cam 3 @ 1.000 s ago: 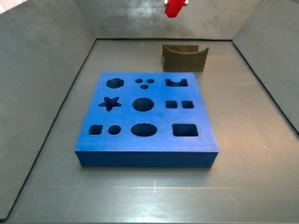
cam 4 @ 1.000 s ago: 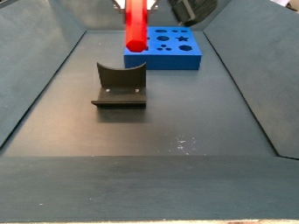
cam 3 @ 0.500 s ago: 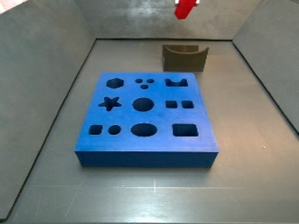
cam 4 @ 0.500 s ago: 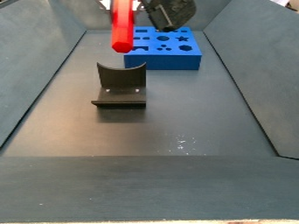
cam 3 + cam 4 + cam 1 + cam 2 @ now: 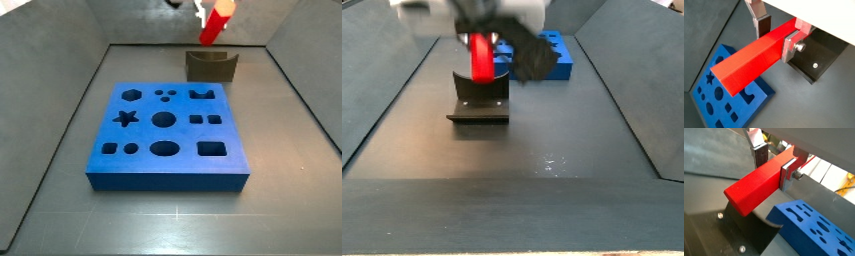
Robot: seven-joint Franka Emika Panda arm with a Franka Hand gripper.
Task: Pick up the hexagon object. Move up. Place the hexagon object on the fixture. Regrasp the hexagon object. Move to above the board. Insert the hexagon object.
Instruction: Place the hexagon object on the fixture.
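Red bar: hexagon object (image 5: 751,62), clamped near its middle between silver finger plates (image 5: 789,44); long free end stuck out well past the grip in both wrist views (image 5: 754,188).
Gripper: (image 5: 776,36) clenched on the bar, dark pad flat against its face; sat above the fixture at the far end of the tray in a side view (image 5: 214,12).
Bar position: airborne, tilted, lower end just above the fixture notch in a side view (image 5: 481,58); contact with the notch could not be told, motion blur.
Fixture: dark notched bracket (image 5: 210,66) on the floor just beyond the board; base plate with screws visible under the bar in a wrist view (image 5: 734,235).
Board: blue slab (image 5: 170,135) with cut-outs, near the fixture but apart from it, untouched.
Step judged: lowering onto the fixture, placement not yet done.
Risk 1: near-central grip but overhang on both sides; any knock on a free end likely to pivot the bar in the pads.
Risk 2: tilt not matched to the notch; bar could land on the notch edge, then roll or slide off on release.
Risk 3: descent too far; bar end jammed against the bracket, fixture pushed toward the board.
Risk 4: finger plates close to the bracket wall; possible clash when opening.
Risk 5: crooked seating would spoil the regrasp and leave the bar skewed for the hexagon hole (image 5: 130,95).
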